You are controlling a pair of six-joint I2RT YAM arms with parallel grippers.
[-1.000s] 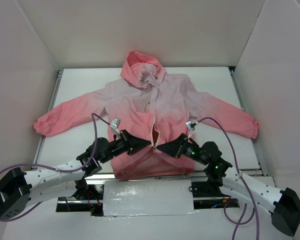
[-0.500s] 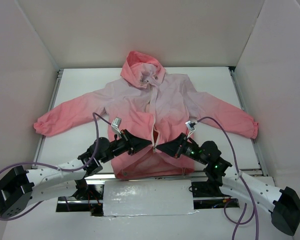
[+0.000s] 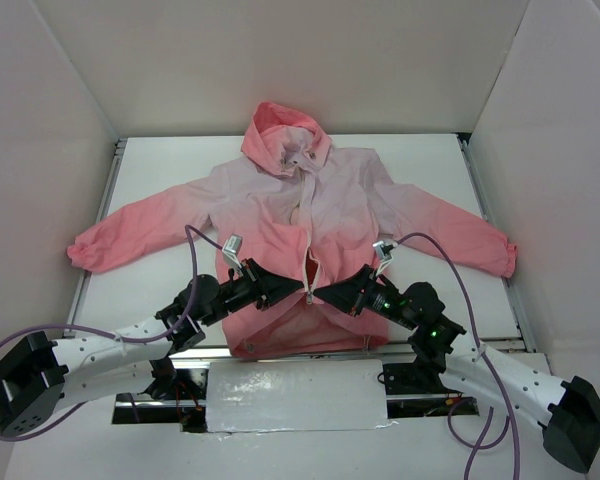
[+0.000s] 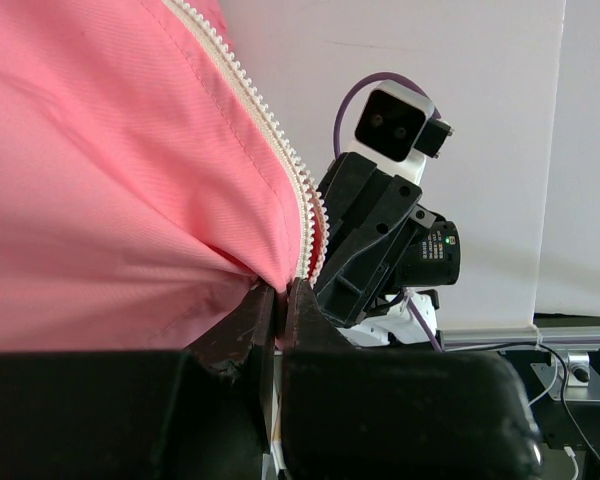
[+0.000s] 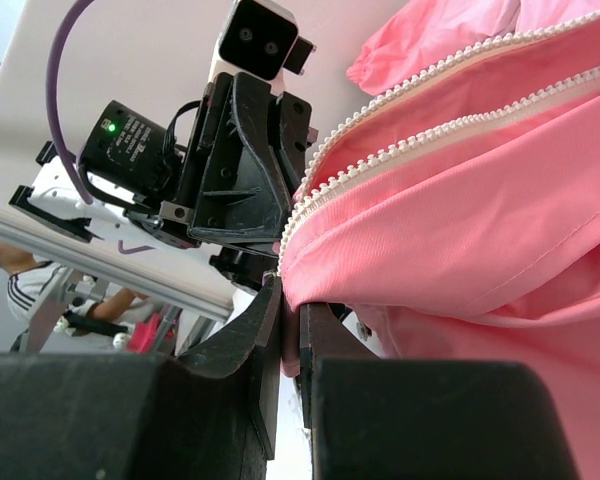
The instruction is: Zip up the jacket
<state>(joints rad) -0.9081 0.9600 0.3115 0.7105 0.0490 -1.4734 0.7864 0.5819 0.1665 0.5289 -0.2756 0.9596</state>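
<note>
The jacket (image 3: pixel 320 200) lies face up on the table, hood at the far end, sleeves spread, lilac-pink at the chest and coral at the hem. Its light zipper (image 3: pixel 306 255) is open along the lower front. My left gripper (image 3: pixel 298 290) is shut on the left front edge of the jacket (image 4: pixel 130 200) beside the zipper teeth (image 4: pixel 270 140). My right gripper (image 3: pixel 320 293) is shut on the right front edge (image 5: pixel 460 220) beside its teeth (image 5: pixel 380 160). The two grippers nearly touch at the zipper's lower part, holding the fabric lifted.
White walls (image 3: pixel 60 120) enclose the table on the left, right and far sides. The sleeves reach almost to the side edges (image 3: pixel 80 250) (image 3: pixel 505 255). A metal rail (image 3: pixel 300 350) runs along the near edge by the arm bases.
Almost nothing differs. Both grippers stay shut on the jacket's front edges and have shifted only very slightly.
</note>
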